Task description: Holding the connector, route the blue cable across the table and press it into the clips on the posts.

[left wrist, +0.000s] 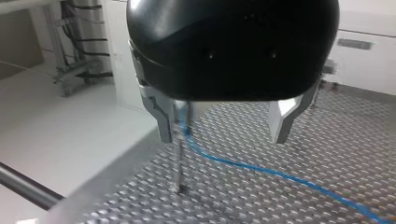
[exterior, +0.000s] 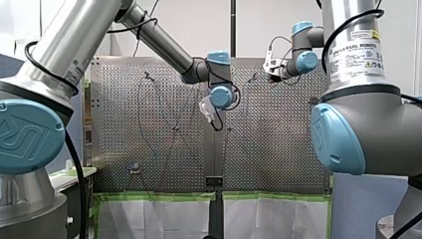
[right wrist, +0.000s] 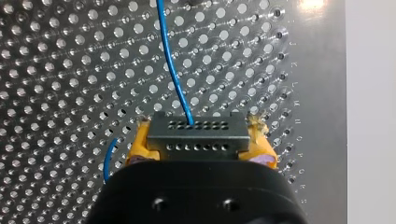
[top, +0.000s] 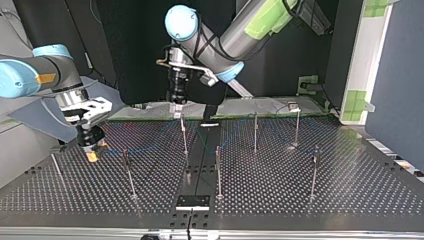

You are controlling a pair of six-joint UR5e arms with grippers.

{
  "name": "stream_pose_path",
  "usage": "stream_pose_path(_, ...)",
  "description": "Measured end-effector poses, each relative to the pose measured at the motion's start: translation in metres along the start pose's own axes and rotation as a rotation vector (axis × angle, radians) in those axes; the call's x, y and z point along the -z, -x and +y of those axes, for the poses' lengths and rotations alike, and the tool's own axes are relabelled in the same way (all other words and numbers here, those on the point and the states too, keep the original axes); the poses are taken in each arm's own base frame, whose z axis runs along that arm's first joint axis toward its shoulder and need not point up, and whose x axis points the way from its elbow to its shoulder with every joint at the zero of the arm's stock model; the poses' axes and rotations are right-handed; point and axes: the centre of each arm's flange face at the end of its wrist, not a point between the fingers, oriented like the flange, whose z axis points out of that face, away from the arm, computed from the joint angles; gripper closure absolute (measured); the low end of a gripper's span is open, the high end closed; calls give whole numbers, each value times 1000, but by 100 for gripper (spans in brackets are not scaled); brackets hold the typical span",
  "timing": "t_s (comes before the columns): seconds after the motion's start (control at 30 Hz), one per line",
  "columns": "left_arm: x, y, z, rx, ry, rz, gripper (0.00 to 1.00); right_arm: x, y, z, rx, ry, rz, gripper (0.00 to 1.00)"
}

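Now my right tool (right wrist: pixel 198 140) grips the connector (right wrist: pixel 198 134), blue cable (right wrist: pixel 173 70) trailing. Released, my left tool (left wrist: pixel 223 136) flanks a post (left wrist: pixel 179 163) by the tabletop (left wrist: pixel 336 149) edge.

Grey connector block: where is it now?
The grey connector block is clamped between the yellow pads of my right gripper, at the top view's left above the perforated metal table; the thin blue cable exits its face.

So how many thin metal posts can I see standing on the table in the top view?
7. Back row: a post by my left gripper, two further right. Front row: far left, left of centre, centre, right. More may be hidden.
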Motion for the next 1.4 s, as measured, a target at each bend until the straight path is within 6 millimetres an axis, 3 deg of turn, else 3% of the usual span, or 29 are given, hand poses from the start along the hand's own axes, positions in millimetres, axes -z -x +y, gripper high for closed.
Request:
stream_pose_path(0.3,18,-52,31,-32,15,51,1,0,0,0,1,0,0,100)
stream_pose_path(0.57,27,-69,63,-43,44,53,1,0,0,0,1,0,0,100)
stream_pose_path(0.9,29,-96,131,-77,130,62,1,0,0,0,-1,1,-1,100)
stream_pose_path(1.4,65,-109,157,-78,130,63,1,0,1,0,-1,0,-1,100)
